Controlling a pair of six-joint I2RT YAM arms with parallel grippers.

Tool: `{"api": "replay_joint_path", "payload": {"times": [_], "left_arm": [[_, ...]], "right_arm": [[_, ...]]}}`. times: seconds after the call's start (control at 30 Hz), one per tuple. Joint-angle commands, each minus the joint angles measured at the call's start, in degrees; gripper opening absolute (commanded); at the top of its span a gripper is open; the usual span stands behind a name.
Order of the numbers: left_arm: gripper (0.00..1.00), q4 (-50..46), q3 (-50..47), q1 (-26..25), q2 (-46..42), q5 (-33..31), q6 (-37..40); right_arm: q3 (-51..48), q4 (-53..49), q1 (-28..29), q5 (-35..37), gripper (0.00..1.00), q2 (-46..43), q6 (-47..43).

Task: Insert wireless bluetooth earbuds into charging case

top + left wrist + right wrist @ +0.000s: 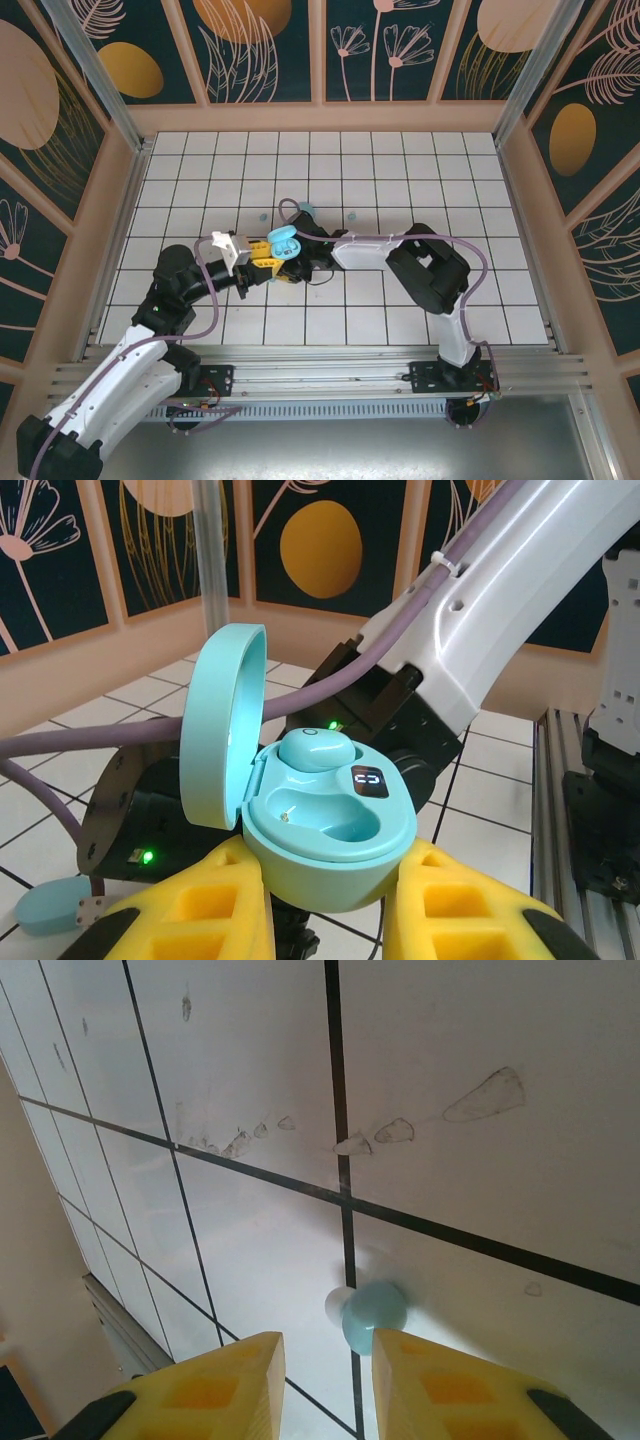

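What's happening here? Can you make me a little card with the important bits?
Left gripper: clamped on the charging case
Lid: open, standing up
Inside: seated earbud at the back, front socket empty
Right gripper: fingers apart, second earbud just past the tips
On the tiles: spare case, shut

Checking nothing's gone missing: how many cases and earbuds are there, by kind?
Cases: 2, an open case in the left tool, a closed case on the tiles.
Earbuds: 4, one seated earbud in that case, three loose earbuds on the tiles.
Total: 6.
The earbud near the right tool is one of those three.
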Motion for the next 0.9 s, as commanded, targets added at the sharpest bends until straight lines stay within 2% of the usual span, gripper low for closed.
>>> {"api": "replay_joint_path", "payload": {"times": [0.0, 0.87], "left_arm": [[0.11, 0.0, 1.1, -0.2, -0.9, -0.1, 0.2], [0.11, -1.3, 0.6, -0.2, -2.4, -0.3, 0.8]], "right_arm": [[1.9, -1.1, 0.7, 0.9, 0.29, 1.5, 2.2], [7.9, -10.9, 2.6, 4.7, 0.32, 5.9, -1.1]]}}
